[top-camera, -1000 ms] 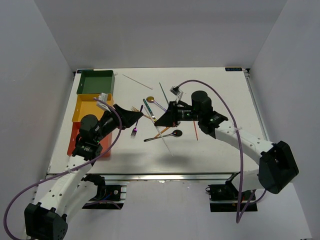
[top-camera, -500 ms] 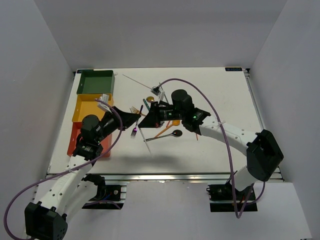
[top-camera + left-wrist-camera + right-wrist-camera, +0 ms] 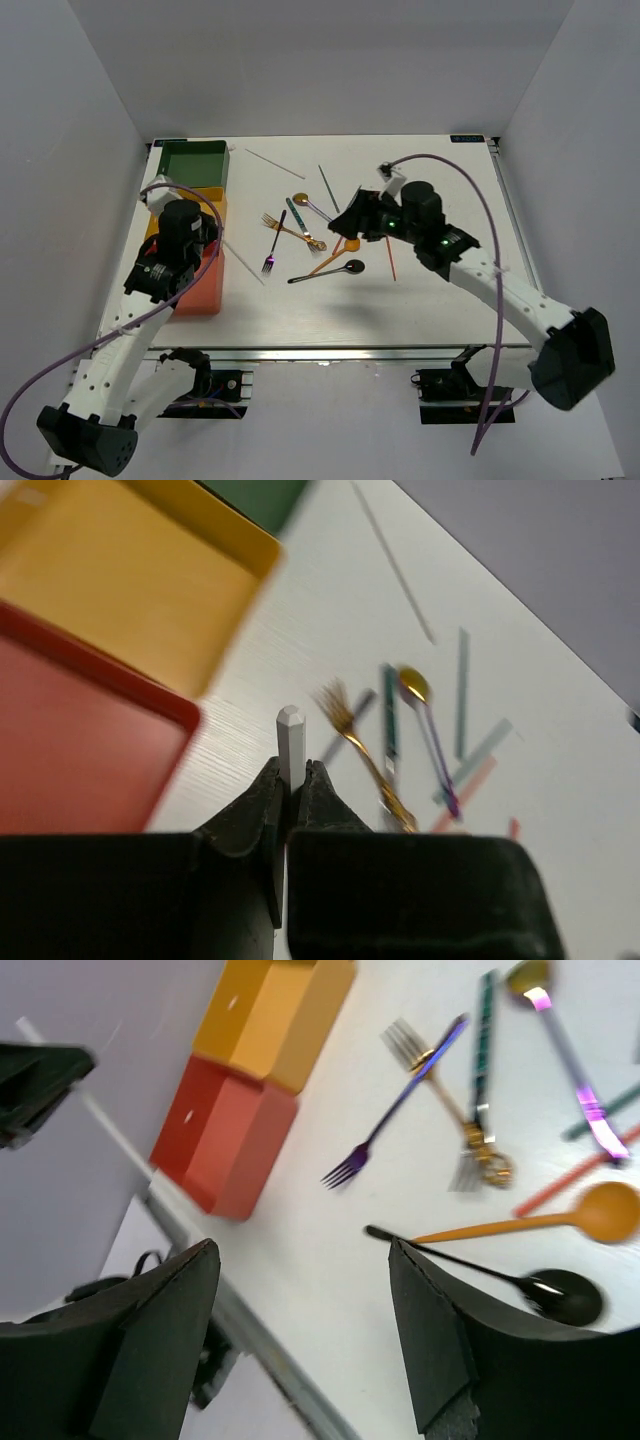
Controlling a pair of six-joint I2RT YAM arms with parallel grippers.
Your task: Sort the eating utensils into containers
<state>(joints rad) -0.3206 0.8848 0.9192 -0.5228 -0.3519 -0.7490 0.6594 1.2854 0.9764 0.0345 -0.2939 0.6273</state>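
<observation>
My left gripper point(image 3: 214, 240) is shut on a white chopstick point(image 3: 290, 742), whose tip sticks out past the fingertips. It hangs by the right edge of the yellow tray point(image 3: 158, 222) and the orange-red tray point(image 3: 200, 292). The stick point(image 3: 245, 266) slants down-right over the table. The dark green tray point(image 3: 190, 163) is at the back left. My right gripper point(image 3: 346, 221) is open and empty above the pile. The pile holds a purple fork point(image 3: 395, 1100), gold fork point(image 3: 440, 1085), teal utensil point(image 3: 484, 1045), orange spoon point(image 3: 560, 1215) and black spoon point(image 3: 480, 1270).
A white chopstick point(image 3: 275, 163) and a teal chopstick point(image 3: 327, 187) lie farther back. An orange chopstick point(image 3: 391, 258) lies under the right forearm. White walls close in the table on three sides. The yellow tray point(image 3: 120, 580) and orange-red tray point(image 3: 70, 740) look empty.
The white chopstick passed from my right gripper to my left. The left arm swung back left towards the trays with it. The right gripper opened and drew back right.
</observation>
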